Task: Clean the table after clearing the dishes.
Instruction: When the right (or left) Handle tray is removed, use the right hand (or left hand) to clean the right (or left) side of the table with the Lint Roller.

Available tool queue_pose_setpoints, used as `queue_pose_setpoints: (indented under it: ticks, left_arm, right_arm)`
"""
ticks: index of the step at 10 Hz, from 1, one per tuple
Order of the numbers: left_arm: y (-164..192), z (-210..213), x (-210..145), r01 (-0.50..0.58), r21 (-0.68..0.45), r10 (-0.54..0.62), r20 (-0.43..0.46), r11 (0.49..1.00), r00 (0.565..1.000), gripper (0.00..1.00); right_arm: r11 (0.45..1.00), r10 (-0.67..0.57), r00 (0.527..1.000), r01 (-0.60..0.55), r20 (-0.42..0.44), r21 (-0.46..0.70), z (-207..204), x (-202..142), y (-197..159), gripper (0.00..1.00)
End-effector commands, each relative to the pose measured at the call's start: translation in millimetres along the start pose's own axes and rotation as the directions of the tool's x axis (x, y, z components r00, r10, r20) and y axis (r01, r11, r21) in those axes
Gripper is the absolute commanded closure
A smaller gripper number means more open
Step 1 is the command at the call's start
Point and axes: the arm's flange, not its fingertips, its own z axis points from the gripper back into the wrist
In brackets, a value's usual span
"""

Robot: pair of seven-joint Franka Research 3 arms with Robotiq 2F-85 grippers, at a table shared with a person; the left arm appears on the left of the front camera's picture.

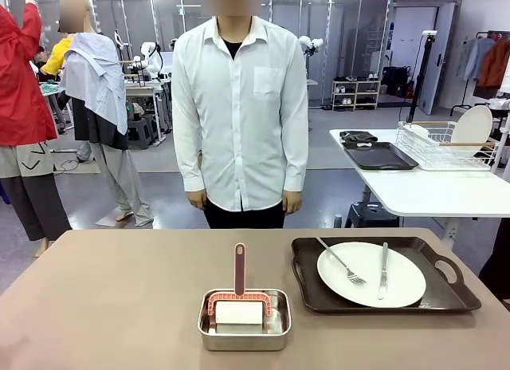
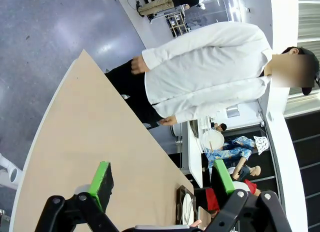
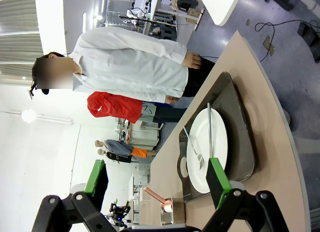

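Clearing is unfinished: the tray [image 3: 243, 137] with its plate [image 3: 220, 142] is seen on the table [image 3: 277, 152] just ahead of the right gripper [image 3: 156, 177], which is spread wide and empty, as is the left gripper [image 2: 162, 178]. The tray's handle [image 3: 181, 172] should be pinched squarely and the tray kept level.

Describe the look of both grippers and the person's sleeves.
Left gripper and right gripper: black linked two-finger frames with round silver pivot bolts and bright green pads. The person wears long white shirt sleeves reaching the wrists.
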Motion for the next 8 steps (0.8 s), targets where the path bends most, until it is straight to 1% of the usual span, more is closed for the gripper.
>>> queue_pose_setpoints:
  ticks: [1,8]
  left_arm:
    - [-1.4,2.4,4.5,-0.009,-0.004,0.009,-0.01,1.0,1.0,0.0]
    - [-1.4,2.4,4.5,-0.009,-0.004,0.009,-0.01,1.0,1.0,0.0]
  right_arm:
    - [1.0,-0.003,1.0,0.003,0.01,0.014,0.9,0.1,2.9,0.0]
    - [1.0,-0.003,1.0,0.003,0.01,0.014,0.9,0.1,2.9,0.0]
